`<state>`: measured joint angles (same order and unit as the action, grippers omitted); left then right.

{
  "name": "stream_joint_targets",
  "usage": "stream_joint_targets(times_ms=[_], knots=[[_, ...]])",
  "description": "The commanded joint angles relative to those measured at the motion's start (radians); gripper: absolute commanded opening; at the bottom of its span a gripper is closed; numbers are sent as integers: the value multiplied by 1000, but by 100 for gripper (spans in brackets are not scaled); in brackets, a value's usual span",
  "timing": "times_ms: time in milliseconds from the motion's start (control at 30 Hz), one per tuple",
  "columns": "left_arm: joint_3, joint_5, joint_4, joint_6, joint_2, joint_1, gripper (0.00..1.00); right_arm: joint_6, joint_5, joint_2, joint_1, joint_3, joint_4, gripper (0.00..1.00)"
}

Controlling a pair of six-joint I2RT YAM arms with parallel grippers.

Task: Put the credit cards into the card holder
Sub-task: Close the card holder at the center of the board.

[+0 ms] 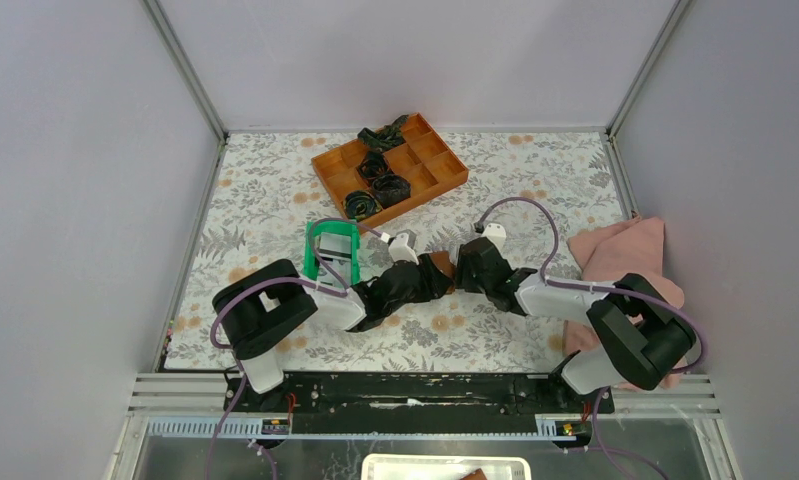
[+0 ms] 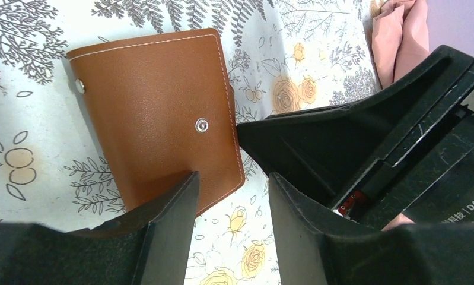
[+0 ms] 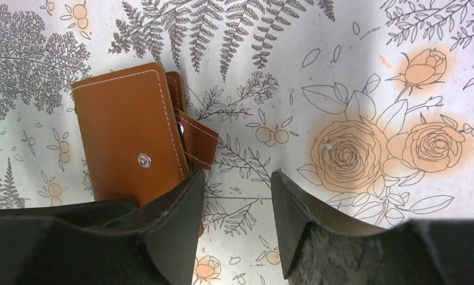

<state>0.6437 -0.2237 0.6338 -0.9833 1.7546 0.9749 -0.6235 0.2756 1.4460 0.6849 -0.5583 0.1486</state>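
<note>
The card holder (image 1: 441,266) is a brown wallet lying shut on the floral table between my two grippers. In the left wrist view the card holder (image 2: 154,113) lies flat, snap stud up, and my left gripper (image 2: 231,181) is open and empty with its left finger over the wallet's near corner. In the right wrist view the card holder (image 3: 124,130) has its snap tab (image 3: 199,139) loose at the side, and my right gripper (image 3: 237,178) is open and empty just right of it. Greyish credit cards (image 1: 337,268) sit in a green tray (image 1: 327,236).
An orange compartment tray (image 1: 435,180) with black coiled items stands at the back. A pink cloth (image 1: 625,255) lies at the right edge and shows in the left wrist view (image 2: 400,35). My right gripper's black body (image 2: 353,142) is close to the left one.
</note>
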Motion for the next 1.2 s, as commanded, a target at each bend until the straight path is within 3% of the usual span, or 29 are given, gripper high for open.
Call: stream_joint_targets(times_ms=[0,600,800,1167], knots=[[-18,-31,-43,33,19,-1,55,5,49,58,29,12,-13,53],[-40,-50,-113,26,35,-1,54,-26,230,62,33,-18,21,53],[-40,-61,-130,26,28,0,54,-31,293,-11,33,-1,-16,53],[-5,-90,-192,34,-20,-1,54,-52,211,-126,29,-5,-52,53]])
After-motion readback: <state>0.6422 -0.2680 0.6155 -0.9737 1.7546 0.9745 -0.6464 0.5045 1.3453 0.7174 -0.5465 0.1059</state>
